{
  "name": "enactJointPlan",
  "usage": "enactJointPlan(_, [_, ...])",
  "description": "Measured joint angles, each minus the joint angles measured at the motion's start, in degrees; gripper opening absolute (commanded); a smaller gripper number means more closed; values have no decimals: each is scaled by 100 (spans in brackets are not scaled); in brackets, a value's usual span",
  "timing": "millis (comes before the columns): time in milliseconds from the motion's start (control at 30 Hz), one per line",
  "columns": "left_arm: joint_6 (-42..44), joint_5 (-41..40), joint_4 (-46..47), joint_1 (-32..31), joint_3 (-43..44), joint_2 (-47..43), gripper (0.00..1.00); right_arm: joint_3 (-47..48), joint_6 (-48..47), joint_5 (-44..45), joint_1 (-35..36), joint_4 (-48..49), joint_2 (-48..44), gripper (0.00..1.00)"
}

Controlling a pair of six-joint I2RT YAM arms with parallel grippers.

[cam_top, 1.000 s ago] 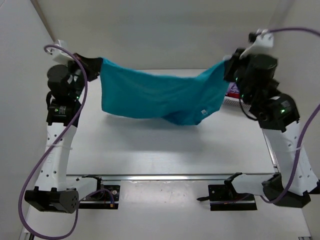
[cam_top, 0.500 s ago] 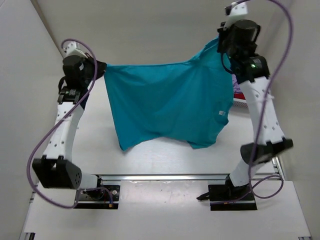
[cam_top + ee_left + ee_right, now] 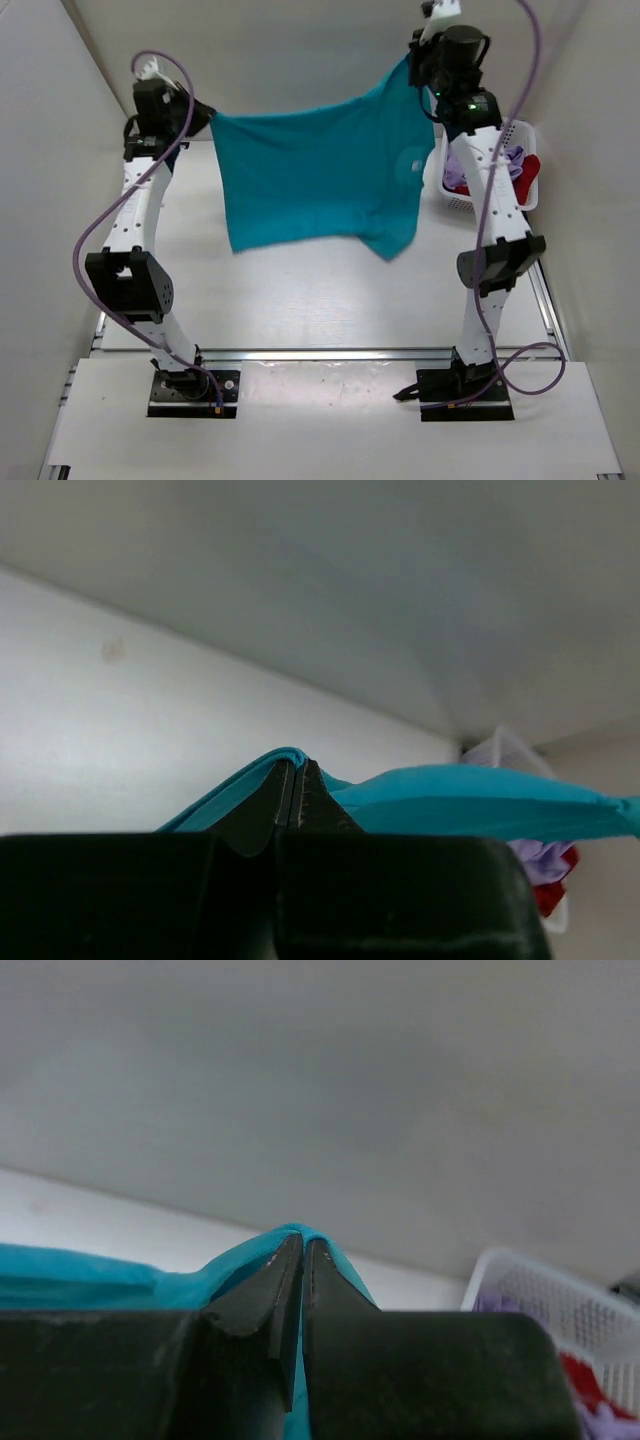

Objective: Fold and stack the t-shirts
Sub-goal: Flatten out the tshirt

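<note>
white basket (image 3: 450, 202) holds lavender t-shirt (image 3: 512, 157) and red t-shirt (image 3: 528, 171).

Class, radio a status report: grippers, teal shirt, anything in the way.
Left gripper shut on teal t-shirt. Right gripper shut on same shirt. Shirt hangs spread between them. Nothing blocking.

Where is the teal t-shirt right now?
In the top view the teal t-shirt hangs above the table, stretched between the left gripper and the right gripper, left of the white basket.
</note>
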Motion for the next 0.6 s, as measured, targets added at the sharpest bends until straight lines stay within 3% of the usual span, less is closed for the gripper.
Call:
enactJointPlan(133, [-144, 188, 195, 299, 708, -199, 0, -17, -4, -251, -17, 494, -866, 0])
enactJointPlan(300, [-160, 181, 437, 398, 595, -651, 0, -750, -37, -313, -13, 896, -2092, 0])
enactJointPlan(467, [35, -114, 743, 280, -846, -1239, 0, -3578, 114, -341, -28, 1578, -3379, 0])
enactJointPlan(600, [232, -442, 879, 269, -2192, -1497, 0, -5880, 407, -313, -61, 1727, -3779, 0])
